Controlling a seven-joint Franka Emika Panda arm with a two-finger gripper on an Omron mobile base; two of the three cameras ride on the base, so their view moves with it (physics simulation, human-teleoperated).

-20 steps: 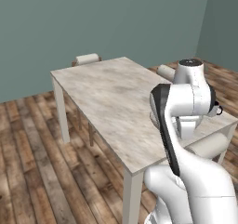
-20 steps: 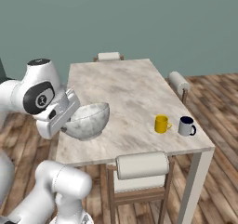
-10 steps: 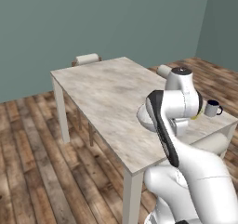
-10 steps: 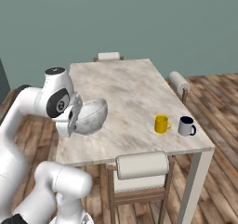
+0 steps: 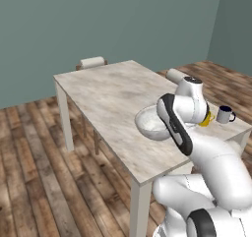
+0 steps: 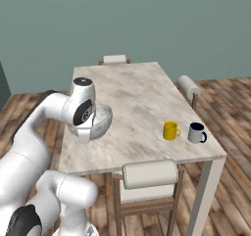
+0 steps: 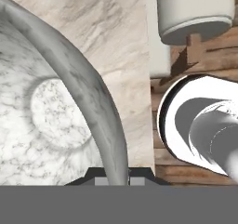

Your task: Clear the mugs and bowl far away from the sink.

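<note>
Gripper [image 7: 119, 177] pinched on rim of the bowl [image 7: 51, 107]; in hand view we see the rim wall running between the two tips, jaws nearly together w/ only the thin rim between. In the right base view the bowl [image 6: 100, 122] sits at the wrist, over the marble table [image 6: 132, 93] near its left edge; we can't tell if it touches the top. Left base view: bowl [image 5: 150, 123] just at 9 o'clock of the arm's wrist, over the tabletop [image 5: 108, 91]. Yellow mug [image 6: 170, 130] and pale mug w/ dark rim [image 6: 196, 132] stand side by side near the table's near-right corner, at 3 o'clock from the bowl, well apart from it. Chair w/ pale padded back [image 6: 149, 174] tucked at near edge, others at far end [image 6: 114, 59] and right side [image 6: 188, 86]. Wood plank floor [image 5: 34, 172].
</note>
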